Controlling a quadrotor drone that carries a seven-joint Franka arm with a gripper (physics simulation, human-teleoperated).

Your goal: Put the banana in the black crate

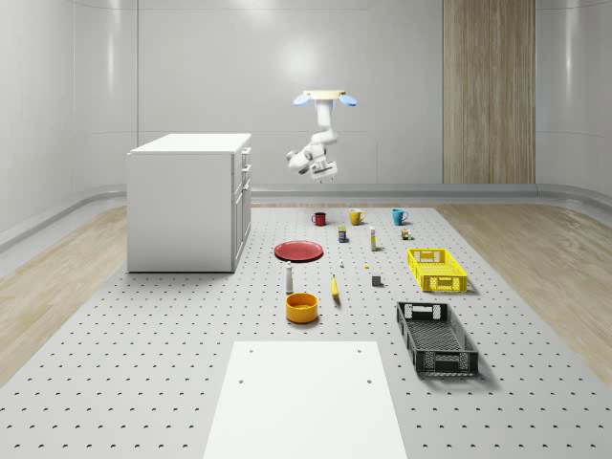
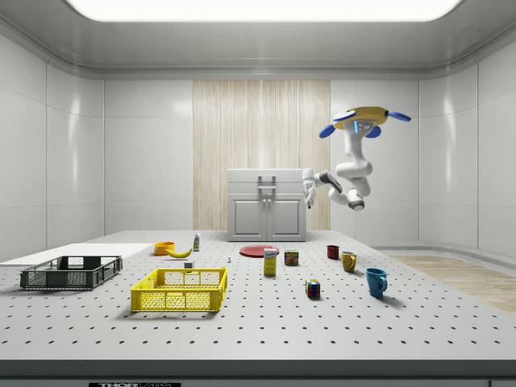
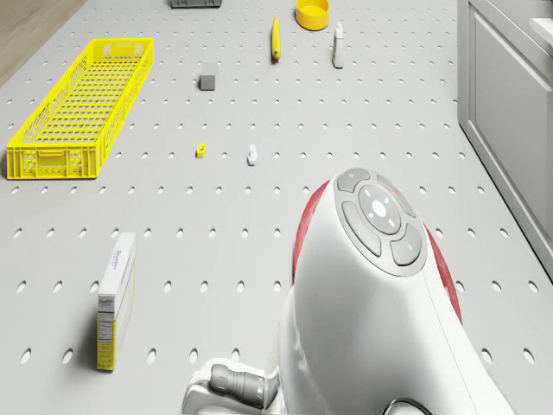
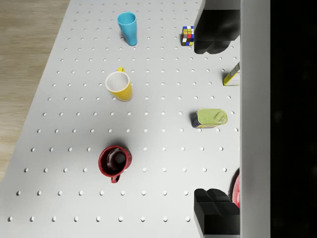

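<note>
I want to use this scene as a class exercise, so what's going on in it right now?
A drone carrying an arm hovers high above the far end of the table, over the three mugs and the red plate. Its hand is open and holds nothing. The banana still lies on the table beside the orange bowl. The black crate sits nearer the front, next to the yellow crate. Nothing has been picked up yet.

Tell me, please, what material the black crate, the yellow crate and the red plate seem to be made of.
The black lattice-walled crate looks like moulded plastic with a matte finish: its walls and floor are an open grid. The yellow lattice-walled crate has the same grid build, probably plastic too, slightly brighter. The round red plate is smooth and plain; plastic or glazed ceramic, the look leaves it open.
</note>
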